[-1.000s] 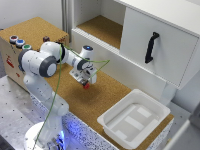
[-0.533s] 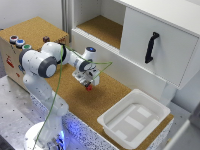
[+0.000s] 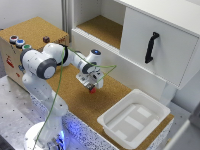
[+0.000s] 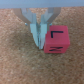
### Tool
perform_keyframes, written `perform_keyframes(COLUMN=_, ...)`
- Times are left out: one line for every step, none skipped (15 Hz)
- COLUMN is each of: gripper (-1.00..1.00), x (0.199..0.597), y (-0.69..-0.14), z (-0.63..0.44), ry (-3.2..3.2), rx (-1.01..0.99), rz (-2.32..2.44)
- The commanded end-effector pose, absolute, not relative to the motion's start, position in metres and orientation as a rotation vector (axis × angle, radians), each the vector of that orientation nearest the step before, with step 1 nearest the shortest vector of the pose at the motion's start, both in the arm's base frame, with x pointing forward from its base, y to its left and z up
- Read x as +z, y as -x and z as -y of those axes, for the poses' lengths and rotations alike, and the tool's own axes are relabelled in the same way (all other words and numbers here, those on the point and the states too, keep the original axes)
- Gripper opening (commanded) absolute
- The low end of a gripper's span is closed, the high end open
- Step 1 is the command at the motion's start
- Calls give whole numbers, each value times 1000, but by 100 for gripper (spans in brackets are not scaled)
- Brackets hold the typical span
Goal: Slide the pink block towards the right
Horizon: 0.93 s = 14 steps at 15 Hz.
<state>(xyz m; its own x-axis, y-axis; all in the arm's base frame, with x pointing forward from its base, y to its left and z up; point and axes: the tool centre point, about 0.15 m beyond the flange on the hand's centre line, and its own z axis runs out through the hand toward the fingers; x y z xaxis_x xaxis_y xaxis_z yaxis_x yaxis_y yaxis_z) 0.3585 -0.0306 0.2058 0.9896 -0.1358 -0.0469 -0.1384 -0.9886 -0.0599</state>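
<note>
A Franka Panda arm's gripper [image 3: 91,86] hangs low over a cork-topped table [image 3: 75,97], its two fingers [image 4: 36,31] pressed together with nothing between them, as the wrist view shows. The pink block [image 4: 55,42], a small reddish cube with dark markings on its upper face, sits on the cork touching the outer side of the clenched fingertips rather than between them. In the exterior view the block [image 3: 92,91] shows as a red speck directly beneath the gripper, near the middle of the table. A thin green cable [image 3: 60,85] loops from the wrist down past the arm's base. Toward the exterior view's right, a shallow white tray [image 3: 131,120] rests at the table's near corner, well apart from the block. Behind the table stands a white cabinet [image 3: 150,45] with an open cork-floored shelf and a sliding door bearing a black handle [image 3: 151,47]. At the exterior view's left, a wooden box [image 3: 30,37] carries round coloured buttons [image 3: 19,42] on its top.
</note>
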Motion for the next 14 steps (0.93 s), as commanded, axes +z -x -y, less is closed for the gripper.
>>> perform_keyframes(gripper=-100, x=207, y=-348, z=67, ry=3049, rx=-8, rz=-181)
perform_keyframes(gripper=-100, x=208, y=-351, z=73, ry=3048, rx=-14, rz=-177)
perform_keyframes(gripper=-100, x=208, y=-352, z=76, ry=3049, rx=-18, rz=-174)
perform_keyframes(gripper=-100, x=209, y=-353, z=81, ry=3049, rx=-20, rz=-171)
perform_keyframes(gripper=-100, x=210, y=-354, z=87, ry=3051, rx=-22, rz=-172)
perform_keyframes(gripper=-100, x=209, y=-354, z=91, ry=3053, rx=-22, rz=-172)
perform_keyframes(gripper=-100, x=210, y=-354, z=96, ry=3057, rx=-21, rz=-176)
perform_keyframes(gripper=-100, x=210, y=-354, z=100, ry=3059, rx=-20, rz=-180)
perform_keyframes(gripper=-100, x=211, y=-354, z=103, ry=3061, rx=-20, rz=-184)
perform_keyframes(gripper=-100, x=212, y=-354, z=104, ry=3062, rx=-22, rz=-185)
perform_keyframes(gripper=-100, x=215, y=-356, z=102, ry=3060, rx=-24, rz=-171)
perform_keyframes(gripper=-100, x=221, y=-357, z=96, ry=3059, rx=-32, rz=-145)
perform_keyframes(gripper=-100, x=230, y=-356, z=89, ry=3050, rx=-45, rz=-121)
perform_keyframes(gripper=-100, x=241, y=-357, z=81, ry=3024, rx=14, rz=-98)
